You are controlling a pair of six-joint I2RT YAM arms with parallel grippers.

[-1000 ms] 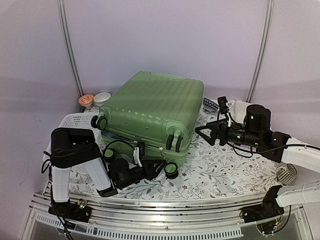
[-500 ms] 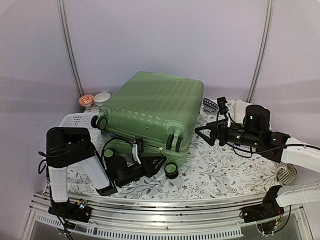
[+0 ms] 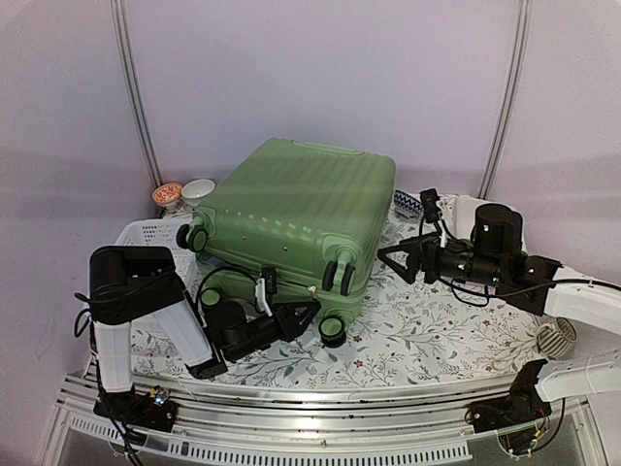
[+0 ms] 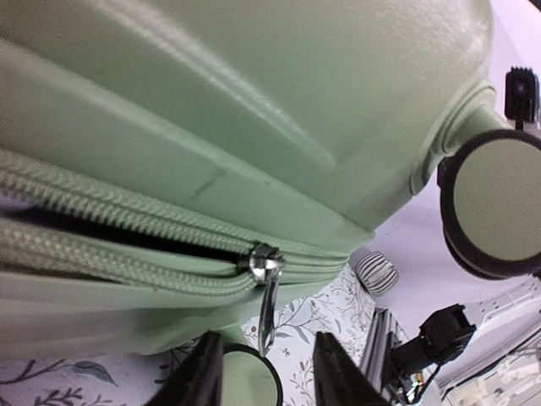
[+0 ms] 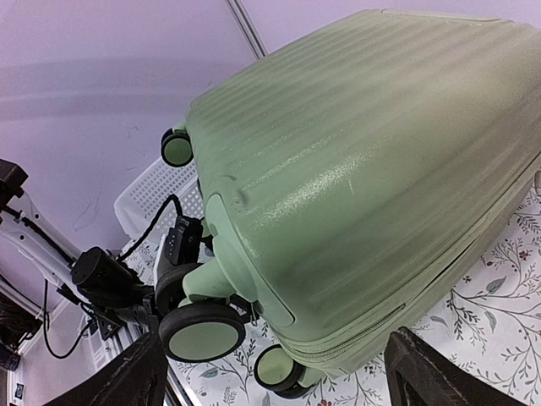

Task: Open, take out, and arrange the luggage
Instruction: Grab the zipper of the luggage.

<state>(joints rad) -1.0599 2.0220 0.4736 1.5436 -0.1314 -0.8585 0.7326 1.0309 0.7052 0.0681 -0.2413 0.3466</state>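
Note:
The luggage (image 3: 296, 218) is a large light-green ribbed suitcase lying flat on the flowered cloth, wheels toward me. My left gripper (image 3: 309, 311) is open at its near wheel end. In the left wrist view the silver zipper pull (image 4: 268, 300) hangs between my open fingers (image 4: 201, 376), untouched; the zipper (image 4: 127, 245) gapes open to its left. My right gripper (image 3: 393, 254) is open and empty, just right of the case. The case (image 5: 363, 161) fills the right wrist view, with its wheels (image 5: 203, 331) and the left arm below.
A white perforated basket (image 3: 146, 233) lies left of the case. Two small bowls (image 3: 184, 191) stand behind it. A patterned dish (image 3: 408, 202) sits at the back right. A striped round object (image 3: 555, 338) lies at the right edge.
My left gripper has barely moved along the case's near edge, and its arm has leaned back to the left. The right arm has barely moved.

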